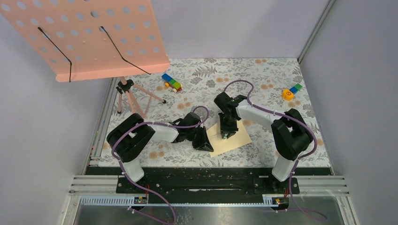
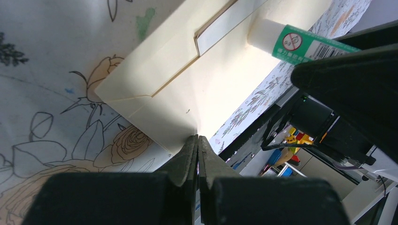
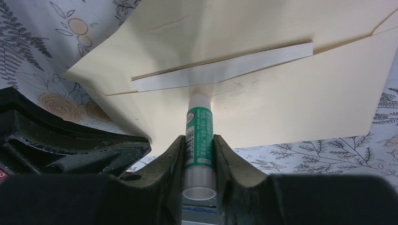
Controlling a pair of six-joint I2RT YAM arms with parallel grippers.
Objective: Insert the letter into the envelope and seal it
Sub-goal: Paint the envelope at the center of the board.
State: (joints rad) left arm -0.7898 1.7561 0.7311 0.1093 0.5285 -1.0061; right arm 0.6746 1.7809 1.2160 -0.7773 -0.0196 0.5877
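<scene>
Right hand (image 3: 198, 140) clenched on glue stick (image 3: 198, 123); white tip pressed to open flap of envelope (image 3: 300, 108), just below white strip (image 3: 225, 71) at mouth. Envelope laid flat on flowered counter (image 3: 28, 56), between arms. Left hand (image 2: 197, 140) closed tight, tips set at envelope edge; pinch on paper cannot be told. Letter not made out for certain; strip possibly its edge.

Shows a pale tan envelope (image 1: 239, 140) lying flat on the floral tabletop (image 1: 263, 79), near its front edge, seamed back up and flap spread open, with the letter (image 3: 225, 70) tucked inside, only a narrow white strip showing at the pocket mouth.
</scene>
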